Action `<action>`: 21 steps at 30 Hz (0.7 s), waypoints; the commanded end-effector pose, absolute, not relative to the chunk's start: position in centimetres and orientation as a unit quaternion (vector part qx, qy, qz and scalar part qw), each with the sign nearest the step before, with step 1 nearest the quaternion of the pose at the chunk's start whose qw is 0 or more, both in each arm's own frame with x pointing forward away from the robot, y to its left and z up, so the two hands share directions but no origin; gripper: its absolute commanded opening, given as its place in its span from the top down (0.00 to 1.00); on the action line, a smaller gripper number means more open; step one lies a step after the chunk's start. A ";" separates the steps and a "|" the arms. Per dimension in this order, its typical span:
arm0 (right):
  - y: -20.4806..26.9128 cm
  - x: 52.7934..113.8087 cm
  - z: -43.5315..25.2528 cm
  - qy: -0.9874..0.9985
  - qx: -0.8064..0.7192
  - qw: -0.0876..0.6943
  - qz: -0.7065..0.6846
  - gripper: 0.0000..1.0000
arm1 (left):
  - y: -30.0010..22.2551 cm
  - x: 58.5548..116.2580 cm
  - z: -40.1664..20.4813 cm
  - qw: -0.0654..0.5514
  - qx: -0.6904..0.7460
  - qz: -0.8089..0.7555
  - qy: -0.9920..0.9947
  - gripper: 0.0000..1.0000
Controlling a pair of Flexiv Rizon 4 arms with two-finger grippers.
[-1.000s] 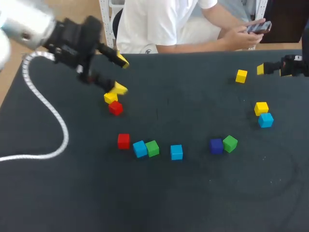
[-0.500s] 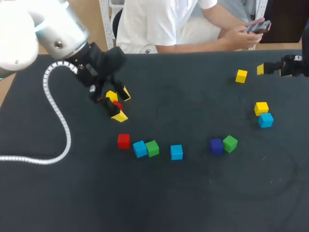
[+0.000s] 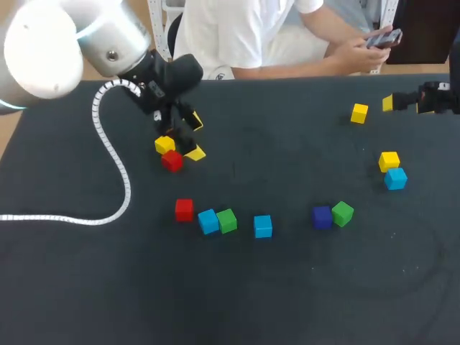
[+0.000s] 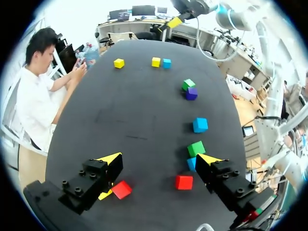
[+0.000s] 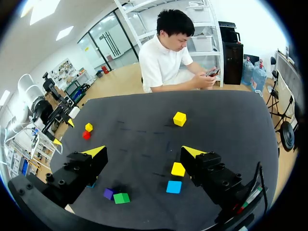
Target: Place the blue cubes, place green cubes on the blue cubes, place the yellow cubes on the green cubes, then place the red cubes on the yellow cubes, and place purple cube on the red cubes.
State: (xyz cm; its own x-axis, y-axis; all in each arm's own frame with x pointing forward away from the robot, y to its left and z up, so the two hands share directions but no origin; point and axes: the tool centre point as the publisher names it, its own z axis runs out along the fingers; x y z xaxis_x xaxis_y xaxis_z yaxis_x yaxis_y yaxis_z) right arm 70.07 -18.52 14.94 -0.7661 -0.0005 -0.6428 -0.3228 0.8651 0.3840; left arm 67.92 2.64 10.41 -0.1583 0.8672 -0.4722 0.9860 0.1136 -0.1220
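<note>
- A lone blue cube (image 3: 263, 226) is sitting on the black table (image 3: 237, 302), near the middle of a loose row of cubes. Every place below is being given from it.
- Just to its left, a green cube (image 3: 227, 220) and a second blue cube (image 3: 208, 221) are sitting pressed together, the green one nearer the lone blue cube.
- Further left in the same row, a red cube (image 3: 184, 209) is standing just apart from that pair.
- To the lone blue cube's right, a purple cube (image 3: 321, 216) and a second green cube (image 3: 343, 213) are touching, the purple one nearer.
- Well to its right and somewhat farther from the robot, a yellow cube (image 3: 389, 160) and a light blue cube (image 3: 395, 178) are sitting against each other, the yellow one on the far side.
- Farther still on that side, a single yellow cube (image 3: 359, 113) is lying on its own.
- Beyond the lone blue cube and to its left, a second red cube (image 3: 172, 161) and a third yellow cube (image 3: 164, 144) are touching.
- The left gripper (image 3: 192, 138) is hanging just beside that pair, on the side nearer the lone blue cube. Its fingers are standing spread wide and pinching nothing. In the left wrist view the second red cube is showing just inside one finger.
- The right gripper (image 5: 143, 151) is hovering well beyond and to the right of the lone blue cube, past the single yellow cube. Its fingers are standing wide apart and gripping nothing.
</note>
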 end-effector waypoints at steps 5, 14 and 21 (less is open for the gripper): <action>-18.5 70.0 15.0 0.908 -0.088 0.330 0.243 0.00 | 3.4 67.2 9.6 0.186 0.605 -0.222 0.742 0.00; -18.5 70.0 15.0 0.908 -0.088 0.330 0.243 0.00 | 2.8 68.3 8.8 0.196 0.595 -0.222 0.747 0.00; -18.5 70.0 15.0 0.908 -0.088 0.330 0.243 0.00 | 1.3 69.1 8.2 0.194 0.620 -0.244 0.720 0.00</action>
State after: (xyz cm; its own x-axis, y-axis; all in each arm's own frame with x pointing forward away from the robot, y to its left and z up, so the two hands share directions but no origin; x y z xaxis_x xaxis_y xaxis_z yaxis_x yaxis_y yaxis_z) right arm 70.07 -18.52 14.94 -0.7661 -0.0005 -0.6428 -0.3228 0.8651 0.3840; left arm 67.92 1.91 8.68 -0.1697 0.7981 -0.5781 0.9854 0.1462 -0.0875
